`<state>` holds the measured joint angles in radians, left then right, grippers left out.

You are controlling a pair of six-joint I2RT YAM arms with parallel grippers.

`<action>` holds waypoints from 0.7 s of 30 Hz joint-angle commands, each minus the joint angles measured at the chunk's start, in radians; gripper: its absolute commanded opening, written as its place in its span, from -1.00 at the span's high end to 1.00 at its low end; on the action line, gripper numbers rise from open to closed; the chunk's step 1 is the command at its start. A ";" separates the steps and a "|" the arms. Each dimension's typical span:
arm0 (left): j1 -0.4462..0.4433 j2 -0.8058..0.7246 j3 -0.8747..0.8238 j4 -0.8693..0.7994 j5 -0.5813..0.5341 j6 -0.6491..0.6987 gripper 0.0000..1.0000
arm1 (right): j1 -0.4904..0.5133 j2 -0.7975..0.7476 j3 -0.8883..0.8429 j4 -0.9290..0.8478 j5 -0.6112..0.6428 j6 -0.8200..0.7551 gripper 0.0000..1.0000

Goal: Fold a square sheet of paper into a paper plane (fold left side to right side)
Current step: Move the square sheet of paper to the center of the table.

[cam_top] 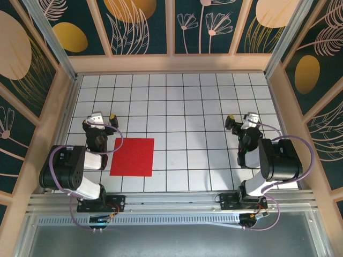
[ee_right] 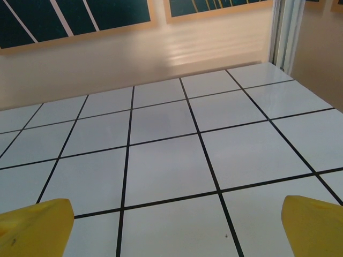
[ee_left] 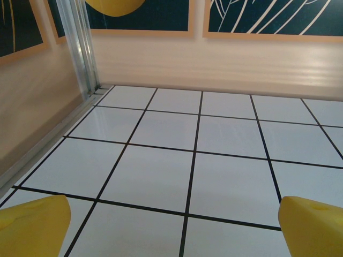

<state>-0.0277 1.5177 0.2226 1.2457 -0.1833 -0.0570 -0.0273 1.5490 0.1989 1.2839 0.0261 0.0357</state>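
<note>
A thin, flat red square sheet of paper point(cam_top: 132, 157) lies unfolded on the glossy white, black-gridded table point(cam_top: 203, 101), near the left gripper point(cam_top: 103, 116) and well apart from the right gripper point(cam_top: 240, 119), both spread wide and empty, their blunt yellow fingertips point(ee_left: 32, 225) framing tiles in the wrist views, with leaf-patterned walls point(cam_top: 139, 27) around.

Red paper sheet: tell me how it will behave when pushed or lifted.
The red paper sheet lies fully flat, so probably thin, light and floppy if lifted by one edge. On the glossy tiled table it would likely slide when pushed, with little edge to pinch.
</note>
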 commanded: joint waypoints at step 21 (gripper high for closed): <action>0.005 -0.515 0.279 -1.172 0.478 -0.519 -0.98 | -0.017 -0.427 0.485 -1.159 -0.453 0.363 -0.97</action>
<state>-0.0254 0.9958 0.5278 0.3141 0.0547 -0.4496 -0.0399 1.1305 0.6571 0.3660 -0.2459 0.3225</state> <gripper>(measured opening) 0.988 0.988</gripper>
